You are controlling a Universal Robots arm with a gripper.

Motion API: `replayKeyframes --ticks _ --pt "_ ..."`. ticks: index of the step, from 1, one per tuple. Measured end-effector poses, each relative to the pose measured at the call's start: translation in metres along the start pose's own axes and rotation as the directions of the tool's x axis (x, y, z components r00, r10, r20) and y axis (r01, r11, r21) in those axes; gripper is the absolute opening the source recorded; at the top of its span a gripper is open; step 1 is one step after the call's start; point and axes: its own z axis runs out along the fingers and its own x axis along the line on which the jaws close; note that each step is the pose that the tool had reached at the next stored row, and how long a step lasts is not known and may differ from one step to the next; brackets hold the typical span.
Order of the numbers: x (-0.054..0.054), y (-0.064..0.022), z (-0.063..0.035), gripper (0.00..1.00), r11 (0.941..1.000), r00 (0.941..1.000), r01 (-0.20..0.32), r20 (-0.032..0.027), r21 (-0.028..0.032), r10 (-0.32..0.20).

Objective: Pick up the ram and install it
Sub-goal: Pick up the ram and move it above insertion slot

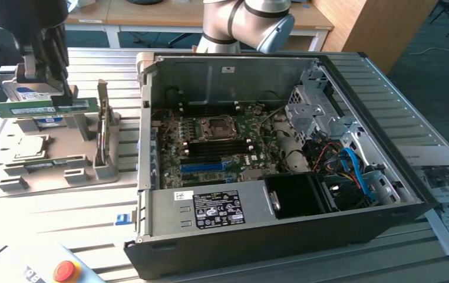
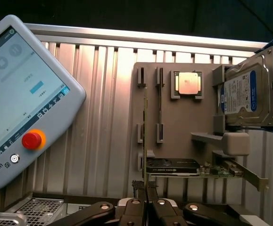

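The ram is a long green circuit-board stick hanging level above the grey parts tray at the exterior view's left. My gripper is shut on its upper edge. In the wrist view the ram shows edge-on as a thin line running out from between the fingertips of my gripper, over the tray. The open computer case lies to the exterior view's right of the tray, its motherboard exposed with dark and blue slots.
On the tray are a silver hard drive with a blue-white label, a square processor chip and a graphics card. A teach pendant with a red stop button lies beside the tray. Papers lie to the exterior view's right of the case.
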Motion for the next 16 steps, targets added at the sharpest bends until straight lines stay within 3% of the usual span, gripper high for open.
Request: replayKeyframes --ticks 16 --pt "0.003 -0.0333 -0.0018 0.12 1.0 1.0 0.0 0.0001 0.0 0.0"
